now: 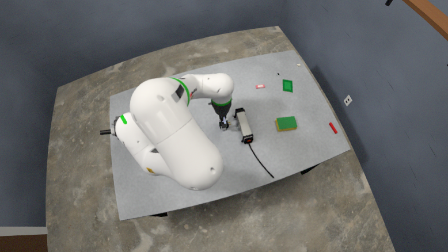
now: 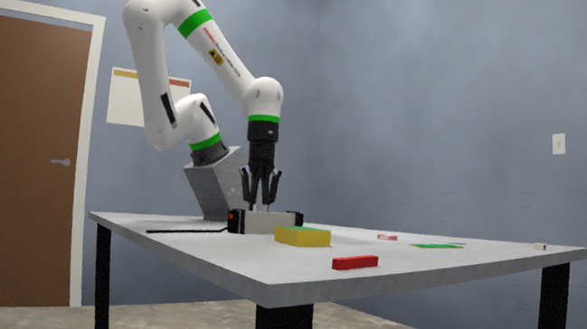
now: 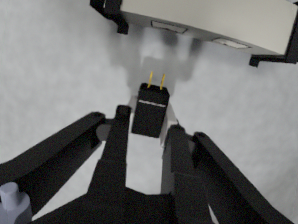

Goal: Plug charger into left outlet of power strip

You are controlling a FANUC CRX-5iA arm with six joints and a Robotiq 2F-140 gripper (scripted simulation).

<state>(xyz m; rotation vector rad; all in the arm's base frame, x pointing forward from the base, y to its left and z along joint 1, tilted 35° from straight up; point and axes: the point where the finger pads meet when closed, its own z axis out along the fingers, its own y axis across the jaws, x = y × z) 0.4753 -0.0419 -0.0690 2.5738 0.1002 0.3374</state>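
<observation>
My gripper (image 3: 149, 109) is shut on a small black charger (image 3: 150, 110) with two brass prongs (image 3: 157, 82) that point toward the power strip. Two outlets (image 3: 170, 26) show on the side facing the charger. The prongs stand a short gap away from that side, near the left outlet. In the top view the gripper (image 1: 223, 124) hangs just beside the strip (image 1: 246, 125). In the exterior view the gripper (image 2: 258, 198) stands behind the strip (image 2: 263, 222).
A black cord (image 1: 259, 159) runs from the strip's red-switch end toward the table's edge. A green-and-yellow block (image 1: 286, 123), a green flat plate (image 1: 287, 85), a red bar (image 1: 333, 127) and a small pink piece (image 1: 259, 86) lie beyond the strip.
</observation>
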